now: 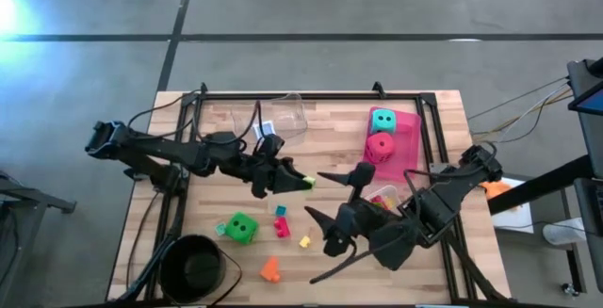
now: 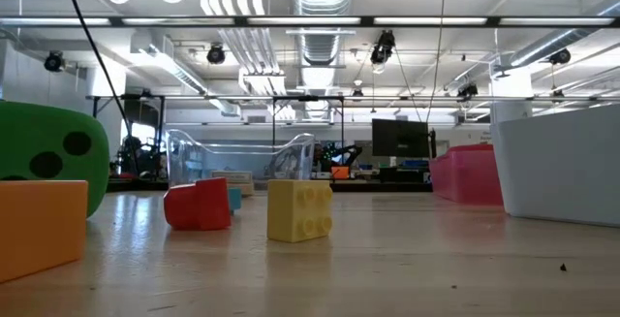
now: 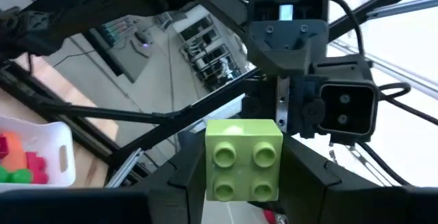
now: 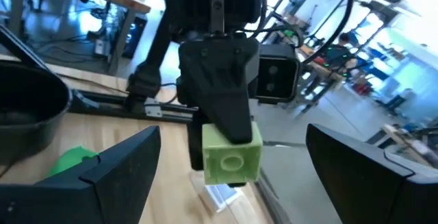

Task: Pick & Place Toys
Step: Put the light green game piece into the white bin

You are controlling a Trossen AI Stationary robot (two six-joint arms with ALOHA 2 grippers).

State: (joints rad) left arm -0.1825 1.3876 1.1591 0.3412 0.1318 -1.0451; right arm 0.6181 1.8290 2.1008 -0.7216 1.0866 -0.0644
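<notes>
From above, the left gripper (image 1: 300,182) is carrying a light green brick (image 1: 308,182) over mid-table, pointing it at the right gripper (image 1: 332,204), which is waiting spread wide, likely for a handover. The teal die (image 1: 382,120) and red die (image 1: 381,146) are sitting in the pink tray (image 1: 411,131); the green die (image 1: 240,228) is lying loose near the black bowl (image 1: 193,266).

At table level, a yellow brick (image 2: 299,210) and a red brick (image 2: 199,204) are standing untouched, with no gripper showing.

The left wrist camera is showing the brick pinched between the fingers, studs outward.

The right wrist camera is showing its own fingers apart and empty, the brick centred between them.
</notes>
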